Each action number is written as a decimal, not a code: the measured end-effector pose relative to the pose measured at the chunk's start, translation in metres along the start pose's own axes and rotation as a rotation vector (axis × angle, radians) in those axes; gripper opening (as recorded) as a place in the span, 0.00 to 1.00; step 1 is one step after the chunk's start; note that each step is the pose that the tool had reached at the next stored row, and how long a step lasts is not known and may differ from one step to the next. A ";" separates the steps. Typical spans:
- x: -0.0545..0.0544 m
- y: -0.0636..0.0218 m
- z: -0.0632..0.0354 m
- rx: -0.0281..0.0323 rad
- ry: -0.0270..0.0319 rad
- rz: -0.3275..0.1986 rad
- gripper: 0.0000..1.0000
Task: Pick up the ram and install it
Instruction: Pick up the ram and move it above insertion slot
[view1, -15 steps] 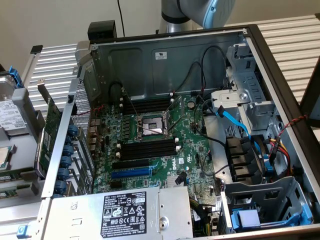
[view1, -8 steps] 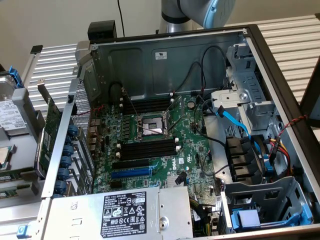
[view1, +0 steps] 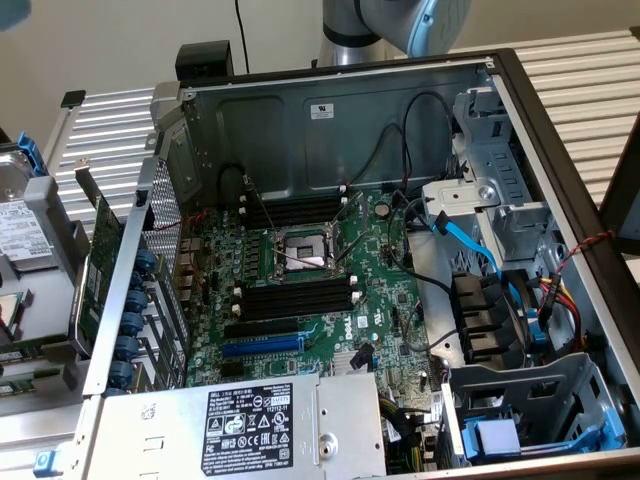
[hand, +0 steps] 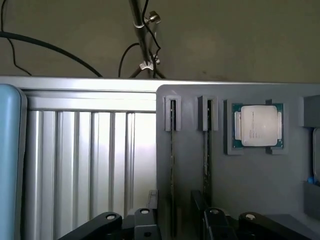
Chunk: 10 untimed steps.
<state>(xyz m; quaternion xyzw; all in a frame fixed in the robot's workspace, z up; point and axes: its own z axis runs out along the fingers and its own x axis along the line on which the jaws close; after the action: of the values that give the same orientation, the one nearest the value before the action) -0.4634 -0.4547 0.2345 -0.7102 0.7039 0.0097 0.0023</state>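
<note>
Gripper (hand: 175, 222) over grey tray (hand: 250, 190), jaws partly open.
The ram (hand: 172, 150) stands edge-on in its slot between the fingers (hand: 150, 227), clear of both.

Beyond the far wall of the computer case (view1: 330, 120) I see my arm (view1: 345, 35). It is a smooth grey metal tube, and next to it sits a rounded grey joint housing with a pale blue cap (view1: 440, 22). In the wrist view my gripper (hand: 175, 220) is matte black all over, built from flat link bars (hand: 97, 226) with rounded ends. Each bar has a small bright silver pin head (hand: 112, 217) at its pivot, and I count four in a row.
</note>
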 end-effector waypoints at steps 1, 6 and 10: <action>0.000 -0.0007 0.0018 -0.0001 -0.0001 0.000 0.39; 0.000 -0.0014 0.0097 -0.0089 0.0000 -0.002 0.39; 0.000 -0.0017 0.0134 -0.0119 0.0167 -0.004 0.39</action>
<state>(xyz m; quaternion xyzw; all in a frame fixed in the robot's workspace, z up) -0.4619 -0.4545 0.2211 -0.7116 0.7025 0.0079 -0.0077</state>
